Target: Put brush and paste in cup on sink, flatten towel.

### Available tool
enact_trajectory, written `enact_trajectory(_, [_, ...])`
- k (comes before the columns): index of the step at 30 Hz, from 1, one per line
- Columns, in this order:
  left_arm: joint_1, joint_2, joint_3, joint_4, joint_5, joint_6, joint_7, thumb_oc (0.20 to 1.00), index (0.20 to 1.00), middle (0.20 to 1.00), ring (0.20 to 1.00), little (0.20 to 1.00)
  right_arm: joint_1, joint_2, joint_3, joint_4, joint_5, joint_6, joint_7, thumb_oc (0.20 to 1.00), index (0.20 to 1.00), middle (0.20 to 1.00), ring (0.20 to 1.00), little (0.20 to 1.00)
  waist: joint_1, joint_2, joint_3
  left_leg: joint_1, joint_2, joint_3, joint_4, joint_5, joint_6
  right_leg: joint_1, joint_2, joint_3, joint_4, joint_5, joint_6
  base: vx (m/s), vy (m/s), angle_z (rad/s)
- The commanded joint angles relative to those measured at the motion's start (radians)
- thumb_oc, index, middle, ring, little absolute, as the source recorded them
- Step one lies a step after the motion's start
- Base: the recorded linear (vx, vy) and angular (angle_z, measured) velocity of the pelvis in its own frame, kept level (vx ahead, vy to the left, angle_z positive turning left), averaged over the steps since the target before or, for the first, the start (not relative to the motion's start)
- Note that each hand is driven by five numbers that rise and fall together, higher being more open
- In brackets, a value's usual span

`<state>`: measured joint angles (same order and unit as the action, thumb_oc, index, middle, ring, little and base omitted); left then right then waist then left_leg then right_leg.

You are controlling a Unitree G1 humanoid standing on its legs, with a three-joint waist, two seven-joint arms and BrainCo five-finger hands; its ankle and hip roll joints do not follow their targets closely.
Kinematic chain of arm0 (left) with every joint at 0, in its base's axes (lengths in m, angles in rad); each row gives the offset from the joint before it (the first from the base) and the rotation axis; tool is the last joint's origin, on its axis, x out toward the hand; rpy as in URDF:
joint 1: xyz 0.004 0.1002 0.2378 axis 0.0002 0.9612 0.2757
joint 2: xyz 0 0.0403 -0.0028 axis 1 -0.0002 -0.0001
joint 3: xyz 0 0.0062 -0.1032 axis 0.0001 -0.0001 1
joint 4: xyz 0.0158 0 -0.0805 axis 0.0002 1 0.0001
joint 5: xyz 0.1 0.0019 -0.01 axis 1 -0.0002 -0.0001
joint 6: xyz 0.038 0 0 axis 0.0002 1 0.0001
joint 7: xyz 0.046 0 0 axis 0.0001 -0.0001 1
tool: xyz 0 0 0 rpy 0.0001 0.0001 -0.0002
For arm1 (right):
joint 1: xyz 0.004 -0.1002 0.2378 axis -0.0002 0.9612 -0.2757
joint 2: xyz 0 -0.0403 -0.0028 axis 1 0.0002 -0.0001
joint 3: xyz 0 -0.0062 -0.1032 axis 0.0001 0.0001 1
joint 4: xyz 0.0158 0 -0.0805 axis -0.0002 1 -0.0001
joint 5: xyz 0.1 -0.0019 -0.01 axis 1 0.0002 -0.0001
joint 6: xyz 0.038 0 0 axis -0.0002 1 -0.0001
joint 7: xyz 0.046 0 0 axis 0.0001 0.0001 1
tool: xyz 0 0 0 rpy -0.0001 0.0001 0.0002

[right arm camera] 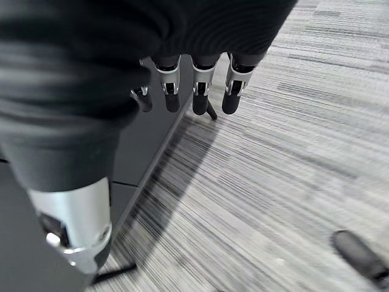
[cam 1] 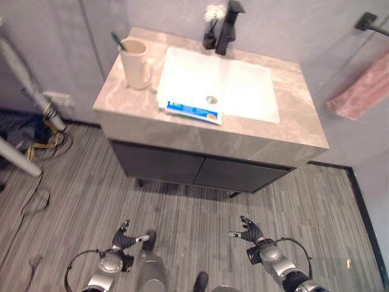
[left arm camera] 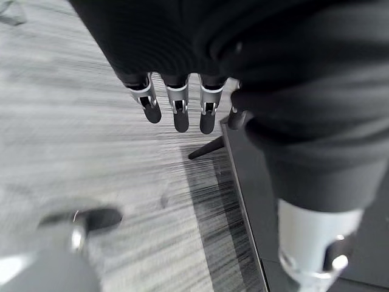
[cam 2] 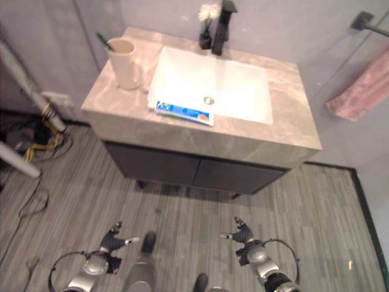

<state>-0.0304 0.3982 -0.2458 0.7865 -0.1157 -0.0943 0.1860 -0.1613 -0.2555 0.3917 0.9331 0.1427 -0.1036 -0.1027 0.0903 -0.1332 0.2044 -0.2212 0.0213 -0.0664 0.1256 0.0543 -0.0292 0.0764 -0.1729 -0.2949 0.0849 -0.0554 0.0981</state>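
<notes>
Your left hand (cam 1: pixel 123 238) and right hand (cam 1: pixel 250 232) hang low with fingers relaxed, holding nothing. Far ahead of them, the blue-and-white paste tube (cam 1: pixel 193 112) lies on the grey marble sink counter (cam 1: pixel 292 131); the green-handled brush (cam 1: pixel 118 41) already stands in the cream cup (cam 1: pixel 137 62) beyond your left hand. The pink towel (cam 1: pixel 364 91) hangs bunched beyond your right hand.

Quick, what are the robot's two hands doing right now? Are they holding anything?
Left hand: open, fingers relaxed, holding nothing, low over the floor.
Right hand: open, fingers relaxed, holding nothing, low over the floor.
</notes>
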Motion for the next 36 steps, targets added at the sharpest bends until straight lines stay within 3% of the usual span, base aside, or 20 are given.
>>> enact_trajectory(1, [0.046,0.072,0.000,-0.092,0.024,-0.037,-0.011,1.000,1.000,1.000,1.000,1.000,-0.011,0.000,-0.033,-0.070,0.002,-0.019,0.011,1.000,1.000,1.000,1.000,1.000,0.034,0.010,-0.044,0.016,-0.049,0.029,0.131,-0.161,0.034,-0.070,-0.111,0.046,0.086,0.144,0.082,0.12,0.264,-0.15])
enact_trajectory(5, [0.082,0.085,0.011,-0.128,0.053,-0.027,-0.024,1.000,1.000,1.000,1.000,1.000,-0.005,0.014,-0.018,-0.088,-0.022,-0.017,0.021,1.000,1.000,1.000,1.000,1.000,0.041,0.028,-0.035,0.067,-0.071,0.053,0.133,-0.189,0.064,-0.109,-0.151,-0.010,0.219,0.181,0.069,0.15,0.340,-0.20])
enact_trajectory(7, [0.099,0.096,0.010,-0.149,0.090,-0.025,-0.041,1.000,1.000,1.000,1.000,1.000,0.009,0.014,0.001,-0.122,-0.036,-0.022,0.038,1.000,1.000,1.000,1.000,1.000,0.030,0.047,-0.017,0.109,-0.073,0.043,0.116,-0.185,0.081,-0.150,-0.115,0.023,0.348,0.196,0.070,0.14,0.299,-0.34])
enact_trajectory(10, [0.104,0.094,0.005,-0.164,0.099,-0.024,-0.045,1.000,1.000,1.000,1.000,1.000,0.026,0.003,0.002,-0.156,-0.031,-0.029,0.044,1.000,1.000,1.000,1.000,1.000,0.006,0.054,-0.018,0.135,-0.084,0.024,0.086,-0.175,0.085,-0.193,-0.019,0.083,0.382,0.152,0.061,0.08,0.100,0.17])
enact_trajectory(11, [0.105,0.088,0.004,-0.162,0.103,-0.027,-0.041,1.000,1.000,1.000,1.000,1.000,0.030,0.001,-0.001,-0.157,-0.023,-0.029,0.046,1.000,1.000,1.000,1.000,1.000,0.003,0.054,-0.026,0.143,-0.089,0.025,0.071,-0.169,0.086,-0.203,-0.016,0.055,0.357,0.154,0.060,0.14,0.121,0.24])
enact_trajectory(14, [0.120,0.082,-0.004,-0.200,0.093,-0.030,-0.049,1.000,1.000,1.000,1.000,1.000,0.022,-0.003,-0.012,-0.160,-0.006,-0.031,0.040,1.000,1.000,1.000,1.000,1.000,0.003,0.066,-0.024,0.178,-0.069,0.040,0.044,-0.175,0.080,-0.221,-0.078,-0.021,0.269,0.182,0.072,0.15,-0.009,0.03])
enact_trajectory(16, [0.113,0.088,-0.017,-0.201,0.083,-0.033,-0.050,1.000,1.000,1.000,1.000,1.000,-0.001,-0.007,-0.013,-0.150,0.007,-0.033,0.032,1.000,1.000,1.000,1.000,1.000,-0.005,0.051,-0.016,0.191,-0.068,0.022,0.031,-0.185,0.064,-0.229,-0.087,0.047,0.089,0.249,0.108,0.20,-0.209,-0.19])
enact_trajectory(17, [0.113,0.089,-0.014,-0.211,0.081,-0.036,-0.048,1.000,1.000,1.000,1.000,1.000,-0.021,-0.005,-0.011,-0.143,0.003,-0.031,0.026,1.000,1.000,1.000,1.000,1.000,0.005,0.050,-0.015,0.198,-0.055,0.027,0.026,-0.191,0.054,-0.241,-0.130,0.023,0.025,0.308,0.135,0.11,-0.148,0.50])
enact_trajectory(18, [0.113,0.090,-0.014,-0.212,0.081,-0.036,-0.048,1.000,1.000,1.000,1.000,1.000,-0.022,-0.005,-0.011,-0.142,0.003,-0.031,0.026,1.000,1.000,1.000,1.000,1.000,0.006,0.053,-0.014,0.201,-0.052,0.027,0.026,-0.193,0.054,-0.235,-0.126,0.021,0.017,0.312,0.135,0.17,-0.203,0.05])
enact_trajectory(19, [0.120,0.090,-0.007,-0.229,0.075,-0.034,-0.046,1.000,1.000,1.000,1.000,1.000,-0.040,-0.005,-0.008,-0.142,-0.007,-0.026,0.022,1.000,1.000,1.000,1.000,1.000,0.015,0.055,-0.010,0.210,-0.032,0.032,0.031,-0.204,0.042,-0.227,-0.157,-0.012,-0.010,0.346,0.149,0.12,-0.114,-0.30])
enact_trajectory(21, [0.118,0.093,-0.005,-0.230,0.073,-0.035,-0.044,1.000,1.000,1.000,1.000,1.000,-0.043,-0.008,-0.009,-0.146,-0.009,-0.024,0.023,1.000,1.000,1.000,1.000,1.000,0.014,0.049,-0.005,0.216,-0.031,0.028,0.037,-0.214,0.038,-0.223,-0.160,0.006,-0.013,0.371,0.157,0.19,-0.189,-0.29])
enact_trajectory(23, [0.102,0.093,-0.014,-0.212,0.080,-0.035,-0.038,1.000,1.000,1.000,1.000,1.000,-0.038,-0.018,-0.005,-0.149,-0.012,-0.023,0.030,1.000,1.000,1.000,1.000,1.000,0.013,0.031,-0.018,0.224,-0.023,0.017,0.044,-0.239,0.025,-0.201,-0.119,0.026,0.005,0.262,0.139,0.28,-0.224,0.04])
enact_trajectory(26, [0.091,0.087,-0.010,-0.184,0.077,-0.035,-0.028,1.000,1.000,1.000,1.000,1.000,-0.048,-0.026,0.005,-0.140,-0.023,-0.024,0.030,1.000,1.000,1.000,1.000,1.000,0.010,0.033,-0.030,0.247,0.008,0.001,0.033,-0.228,0.002,-0.202,-0.083,0.003,0.027,0.214,0.121,0.22,-0.179,0.19])
enact_trajectory(29, [0.099,0.074,0.001,-0.175,0.049,-0.034,-0.030,1.000,1.000,1.000,1.000,1.000,-0.026,-0.043,0.011,-0.159,-0.014,-0.029,0.034,1.000,1.000,1.000,1.000,1.000,-0.002,0.028,-0.051,0.247,0.066,-0.015,0.065,-0.173,-0.042,-0.159,-0.007,-0.039,-0.016,0.147,0.081,0.22,-0.313,0.30])
enact_trajectory(30, [0.054,0.057,-0.024,-0.146,0.037,-0.036,-0.026,1.000,1.000,1.000,1.000,1.000,-0.030,-0.059,0.008,-0.145,-0.004,-0.033,0.016,1.000,1.000,1.000,1.000,1.000,-0.010,0.019,-0.032,0.152,0.100,0.018,0.215,-0.097,-0.068,-0.129,0.012,-0.072,-0.048,0.129,0.055,0.13,-0.328,0.73])
enact_trajectory(32, [0.054,0.057,-0.024,-0.146,0.037,-0.036,-0.026,1.000,1.000,1.000,1.000,1.000,-0.030,-0.059,0.008,-0.145,-0.004,-0.033,0.016,1.000,1.000,1.000,1.000,1.000,-0.010,0.019,-0.032,0.151,0.100,0.018,0.216,-0.097,-0.068,-0.129,0.012,-0.072,-0.048,0.129,0.055,0.06,-0.138,0.51])
enact_trajectory(33, [0.030,0.034,-0.042,-0.144,0.032,-0.037,-0.019,1.000,1.000,1.000,1.000,1.000,-0.033,-0.067,-0.007,-0.120,-0.001,-0.030,0.002,1.000,1.000,1.000,1.000,1.000,-0.002,0.023,-0.029,0.123,0.038,0.043,0.180,-0.134,-0.053,-0.114,0.019,-0.071,-0.076,0.125,0.051,0.06,-0.051,0.02])
enact_trajectory(34, [0.029,0.035,-0.042,-0.143,0.032,-0.037,-0.019,1.000,1.000,1.000,1.000,1.000,-0.034,-0.066,-0.007,-0.120,-0.001,-0.030,0.002,1.000,1.000,1.000,1.000,1.000,-0.004,0.020,-0.031,0.120,0.034,0.042,0.175,-0.128,-0.052,-0.117,0.014,-0.072,-0.076,0.126,0.052,0.10,-0.009,-0.18])
enact_trajectory(35, [0.026,0.030,-0.049,-0.145,0.037,-0.038,-0.019,1.000,1.000,1.000,1.000,1.000,-0.033,-0.063,-0.021,-0.113,0.011,-0.030,-0.001,1.000,1.000,1.000,1.000,1.000,-0.013,0.029,-0.043,0.106,-0.001,0.056,0.030,-0.143,-0.029,-0.122,0.025,-0.068,-0.086,0.129,0.060,0.04,0.044,-0.11])
enact_trajectory(36, [0.026,0.030,-0.050,-0.144,0.037,-0.038,-0.019,1.000,1.000,1.000,1.000,1.000,-0.032,-0.063,-0.020,-0.112,0.011,-0.030,-0.001,1.000,1.000,1.000,1.000,1.000,-0.012,0.028,-0.044,0.114,-0.002,0.057,0.015,-0.136,-0.029,-0.122,0.023,-0.067,-0.086,0.129,0.060,0.08,0.099,0.19])
